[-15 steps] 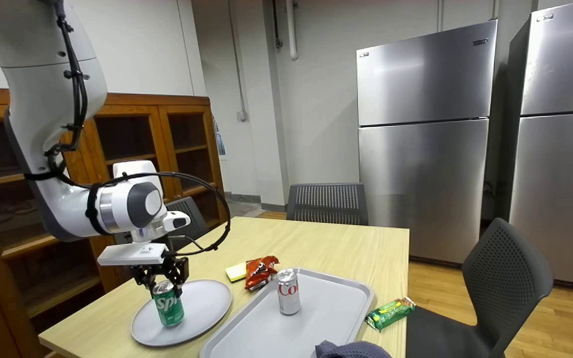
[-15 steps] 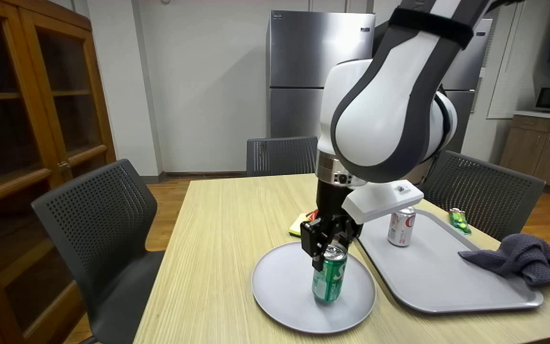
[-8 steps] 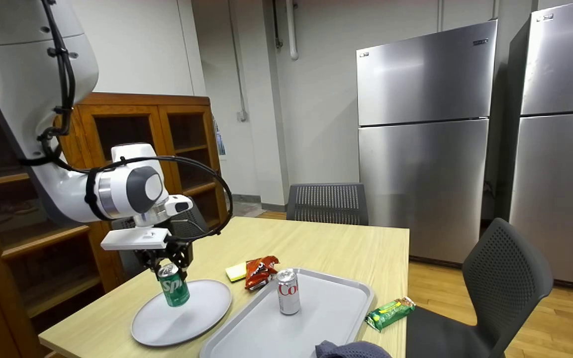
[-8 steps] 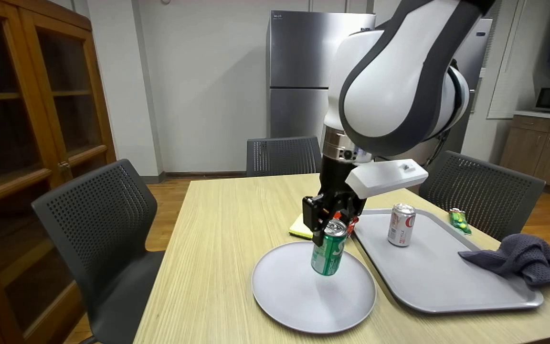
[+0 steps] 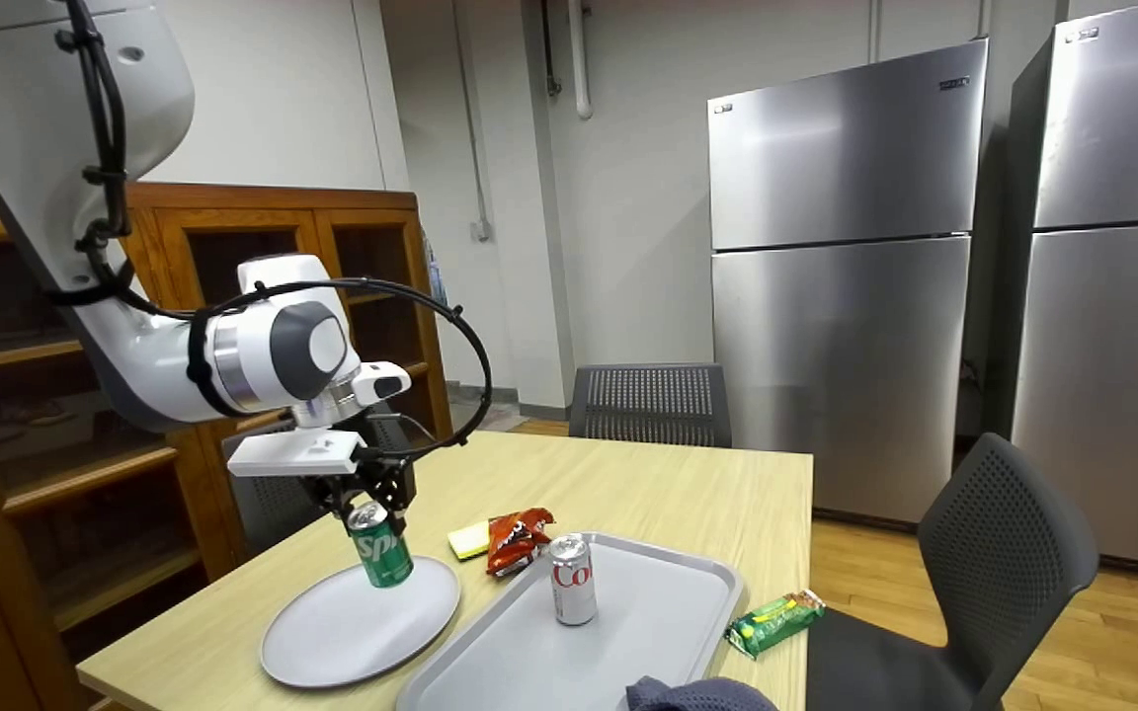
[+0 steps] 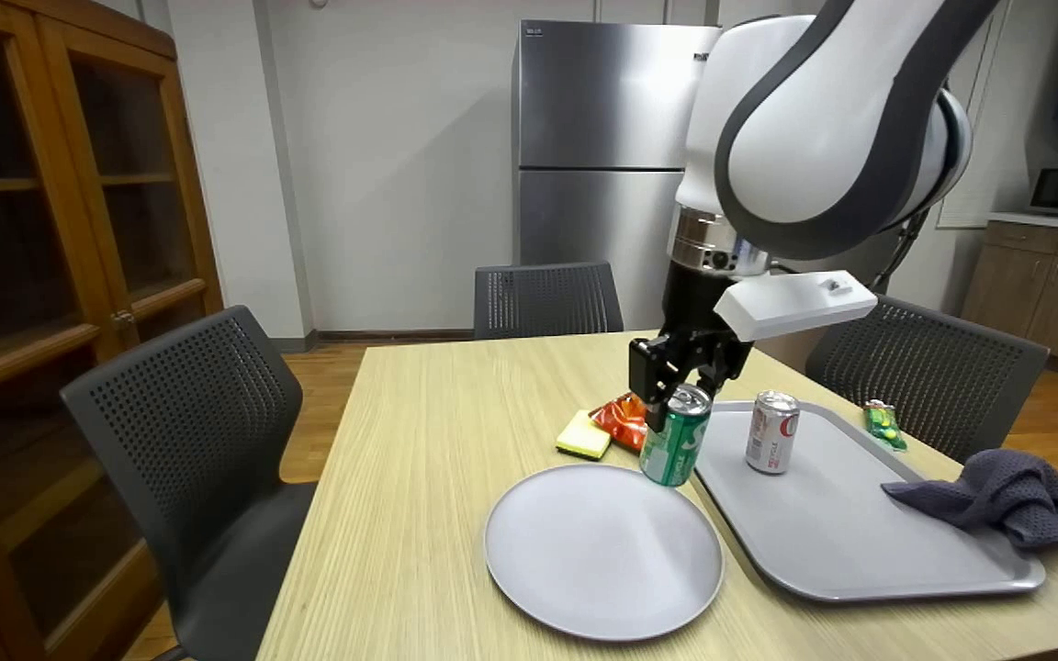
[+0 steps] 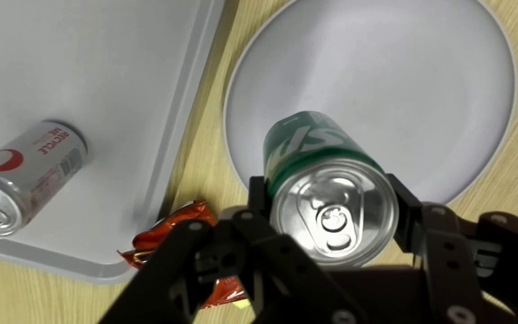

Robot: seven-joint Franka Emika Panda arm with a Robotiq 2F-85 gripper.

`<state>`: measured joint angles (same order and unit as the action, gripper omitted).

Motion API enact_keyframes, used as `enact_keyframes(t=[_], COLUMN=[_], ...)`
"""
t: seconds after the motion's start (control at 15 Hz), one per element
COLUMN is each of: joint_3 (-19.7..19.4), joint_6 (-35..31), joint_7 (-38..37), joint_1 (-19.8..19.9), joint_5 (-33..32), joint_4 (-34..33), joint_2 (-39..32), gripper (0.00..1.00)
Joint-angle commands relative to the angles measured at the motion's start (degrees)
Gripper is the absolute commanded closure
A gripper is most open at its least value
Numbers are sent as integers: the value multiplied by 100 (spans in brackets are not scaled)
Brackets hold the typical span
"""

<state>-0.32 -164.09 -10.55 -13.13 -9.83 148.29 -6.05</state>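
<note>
My gripper is shut on the green Sprite can, one black finger against each side near the top rim. In both exterior views the Sprite can hangs slightly tilted, off the table. It is over the far rim of the grey round plate, on the side towards the tray. Nothing lies on the plate. A silver Diet Coke can stands on the grey tray nearby. A red snack bag is close behind the held can.
A yellow sponge lies beside the red bag. A dark cloth drapes over the tray's corner, and a green snack packet rests past the tray's far side. Chairs surround the wooden table; a wooden cabinet stands behind the arm.
A second ago the Sprite can stood on the plate between my fingers. It has risen clear of the plate and moved, with my gripper, to the right in both exterior views, towards the tray.
</note>
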Motion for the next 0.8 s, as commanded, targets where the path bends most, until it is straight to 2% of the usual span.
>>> enact_keyframes(t=[0.0, 0.2, 0.27, 0.73], joint_3=[-121, -189, -378, -825], joint_6=[73, 93, 83, 101], joint_7=[-465, -687, -755, -1157], joint_1=[265, 552, 475, 823], joint_5=[-504, -765, -834, -1384], joint_4=[359, 508, 558, 792], joint_2=[598, 823, 881, 1182], gripper=[62, 62, 62, 62])
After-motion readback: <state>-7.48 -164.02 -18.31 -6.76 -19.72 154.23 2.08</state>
